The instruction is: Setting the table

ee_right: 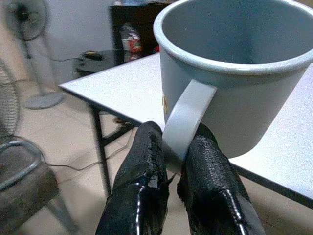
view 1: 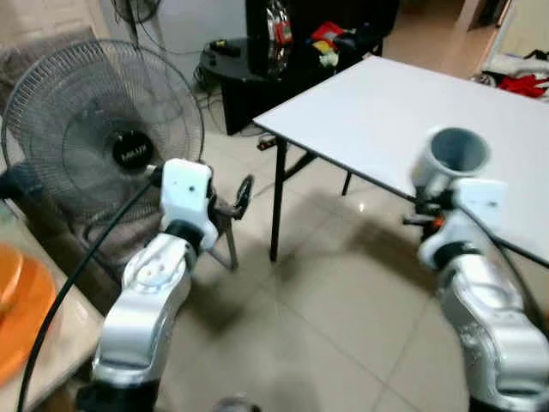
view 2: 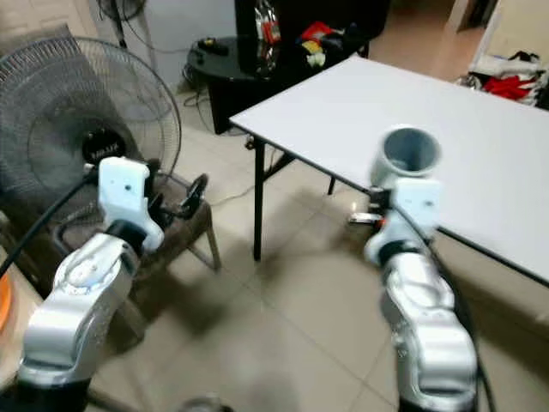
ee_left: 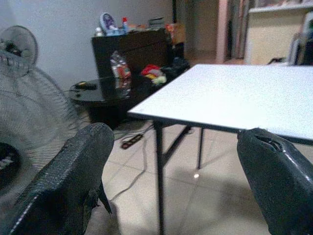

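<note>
At the left of the frame we see a large standing fan (view 1: pixel 103 137) with a round wire grille, and behind it, at the upper left, a second smaller fan (ee_left: pixel 18 44). A low black table at top centre holds a plastic bottle (view 1: pixel 276 34) and red and yellow clutter (view 1: pixel 326 39). An orange object (view 1: pixel 17 309) sits at the lower left edge, above beige floor tiles (view 1: pixel 317 318).
</note>
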`<state>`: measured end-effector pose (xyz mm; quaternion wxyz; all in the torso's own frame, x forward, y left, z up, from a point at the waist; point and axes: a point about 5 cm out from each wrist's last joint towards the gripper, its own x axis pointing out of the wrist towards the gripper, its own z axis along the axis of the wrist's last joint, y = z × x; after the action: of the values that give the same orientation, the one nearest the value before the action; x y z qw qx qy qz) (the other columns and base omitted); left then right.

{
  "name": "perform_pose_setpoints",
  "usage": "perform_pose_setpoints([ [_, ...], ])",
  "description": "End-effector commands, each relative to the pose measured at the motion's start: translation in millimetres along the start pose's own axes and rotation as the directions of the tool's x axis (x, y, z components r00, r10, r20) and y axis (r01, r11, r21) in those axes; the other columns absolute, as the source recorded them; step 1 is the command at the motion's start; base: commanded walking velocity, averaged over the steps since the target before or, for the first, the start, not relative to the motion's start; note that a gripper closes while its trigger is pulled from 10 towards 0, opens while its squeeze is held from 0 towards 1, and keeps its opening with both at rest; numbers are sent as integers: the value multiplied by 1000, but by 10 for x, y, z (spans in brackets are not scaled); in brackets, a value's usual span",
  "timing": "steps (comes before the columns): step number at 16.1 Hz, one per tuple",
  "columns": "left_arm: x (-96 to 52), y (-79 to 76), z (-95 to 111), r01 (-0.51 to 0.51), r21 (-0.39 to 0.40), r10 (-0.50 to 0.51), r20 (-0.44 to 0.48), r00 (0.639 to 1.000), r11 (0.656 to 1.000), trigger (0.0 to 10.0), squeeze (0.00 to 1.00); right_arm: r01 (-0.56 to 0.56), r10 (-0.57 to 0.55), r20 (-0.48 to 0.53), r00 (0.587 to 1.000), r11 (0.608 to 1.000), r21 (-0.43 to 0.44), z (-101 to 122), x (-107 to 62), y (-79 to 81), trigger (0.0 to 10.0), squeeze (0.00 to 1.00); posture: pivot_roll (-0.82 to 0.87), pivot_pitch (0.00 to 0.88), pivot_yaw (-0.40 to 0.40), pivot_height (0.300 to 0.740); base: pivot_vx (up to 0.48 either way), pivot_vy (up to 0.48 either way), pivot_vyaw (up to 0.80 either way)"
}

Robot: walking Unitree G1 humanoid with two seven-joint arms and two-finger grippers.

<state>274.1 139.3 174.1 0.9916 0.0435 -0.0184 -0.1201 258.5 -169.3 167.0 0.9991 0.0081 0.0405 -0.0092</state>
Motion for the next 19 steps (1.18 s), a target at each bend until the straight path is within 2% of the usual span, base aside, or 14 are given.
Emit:
perform_pose_setpoints([
  [1,22,1,24,-1,-4,1,10,1000,1000,10000,0,14,-12,45,999,999,-34,85,2,-36,10000,0,111,0,20,740,431,0,0],
  [2,12,21,21,-17,-3,17,10,1000,1000,10000,0,-4,6,47,999,999,-51,81,17,-15,10000,0,120,0,8,740,428,0,0],
  [7,-15,81,12,-40,6,40,7,999,999,10000,0,-85,86,38,996,996,-24,65,52,78,10000,0,137,0,-5,740,430,0,0],
  [19,36,38,1,-9,15,9,0,1000,1000,10000,0,-104,106,38,994,994,-37,58,79,69,10000,0,121,0,10,740,417,0,0],
])
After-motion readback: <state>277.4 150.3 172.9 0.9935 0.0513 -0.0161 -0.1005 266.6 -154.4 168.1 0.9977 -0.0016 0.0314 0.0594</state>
